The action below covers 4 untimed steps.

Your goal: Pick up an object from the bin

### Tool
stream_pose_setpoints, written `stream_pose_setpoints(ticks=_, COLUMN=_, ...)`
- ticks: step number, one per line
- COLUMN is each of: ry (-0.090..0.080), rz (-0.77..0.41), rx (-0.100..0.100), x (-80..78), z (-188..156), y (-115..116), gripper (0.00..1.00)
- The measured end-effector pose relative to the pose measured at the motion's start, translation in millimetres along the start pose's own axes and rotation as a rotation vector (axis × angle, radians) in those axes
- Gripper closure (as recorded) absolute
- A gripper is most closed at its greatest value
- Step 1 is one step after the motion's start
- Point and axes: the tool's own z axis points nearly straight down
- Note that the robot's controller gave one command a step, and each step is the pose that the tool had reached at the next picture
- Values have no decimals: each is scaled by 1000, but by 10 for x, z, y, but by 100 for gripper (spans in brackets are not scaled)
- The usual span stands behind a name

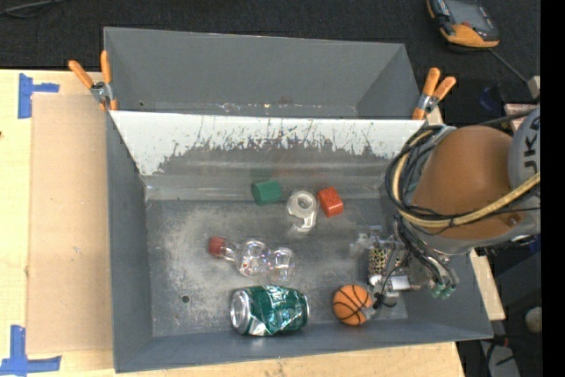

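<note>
My gripper [391, 271] hangs low over the bin's right side, under the arm's orange cover. A small orange basketball [352, 304] lies just left of and below it, near the front wall. A small spotted tan-and-black thing [378, 259] shows right against the gripper's left side; I cannot tell whether it is held or lying on the floor. A crushed green and silver can [268, 310] lies further left along the front wall.
A clear crumpled bottle with a red cap [252, 256] lies mid-floor. Near the back slope sit a green block [267, 191], a clear tape roll [302, 208] and an orange-red block [331, 201]. The arm and its cables cover the bin's right wall.
</note>
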Motion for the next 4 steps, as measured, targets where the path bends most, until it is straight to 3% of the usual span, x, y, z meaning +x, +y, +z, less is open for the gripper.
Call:
stream_pose_setpoints(ticks=1, ry=-7, rz=-3, rx=1, x=-18, z=-29, y=2, gripper=0)
stream_pose_setpoints(ticks=2, ry=-9, rz=-339, rx=1, x=-132, z=409, y=-473, gripper=0)
stream_pose_setpoints(ticks=3, ry=-8, rz=-398, rx=-5, x=-148, z=657, y=-804, gripper=0)
stream_pose_setpoints(ticks=4, ry=-2, rz=-341, rx=-3, x=-167, z=171, y=-918, gripper=0)
